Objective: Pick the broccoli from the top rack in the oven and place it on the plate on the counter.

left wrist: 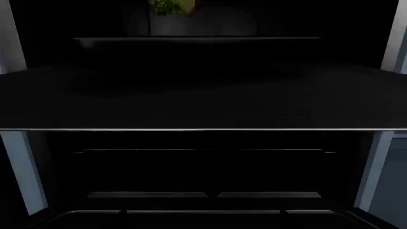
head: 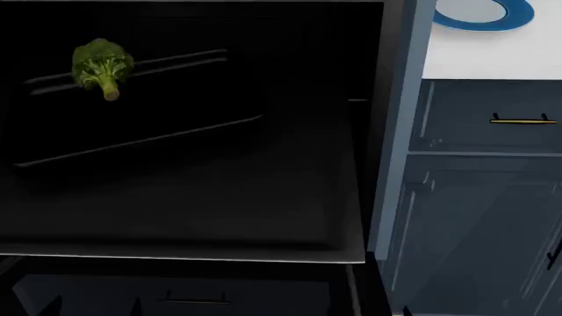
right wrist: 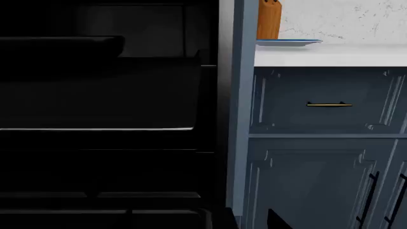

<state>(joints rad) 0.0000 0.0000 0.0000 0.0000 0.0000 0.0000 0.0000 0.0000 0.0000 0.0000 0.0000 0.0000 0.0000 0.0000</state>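
While the oven (head: 176,164) stands open, its dark door folded down flat toward the robot, the broccoli (head: 102,66) rests inside on the top rack (head: 176,60), a pair of thin grey bars crossing the black cavity. From the head view the floret sits toward the left end of that rack, its bumpy green crown up and back and its pale stalk pointing down over the bars; a longer single rail (head: 141,141) runs below it. The left wrist view looks across the lowered door into the cavity and catches only a sliver of the green floret at the frame's edge. To the right of the oven, past a pale blue-grey upright panel (head: 399,131), the white table (head: 491,56) carries the plate (head: 518,14), whose bright-blue rim and pale centre are partly cut off in the head view. In the right wrist view the plate shows edge-on as a thin blue line, with an orange-brown wooden block (right wrist: 268,19) standing just behind it against a speckled white wall. Below the table are dark blue-grey cabinets (head: 483,197) with a slim brass handle (head: 522,120). The dark fingertips of both end effectors show at the bottom edge of the views, each pair spread apart.
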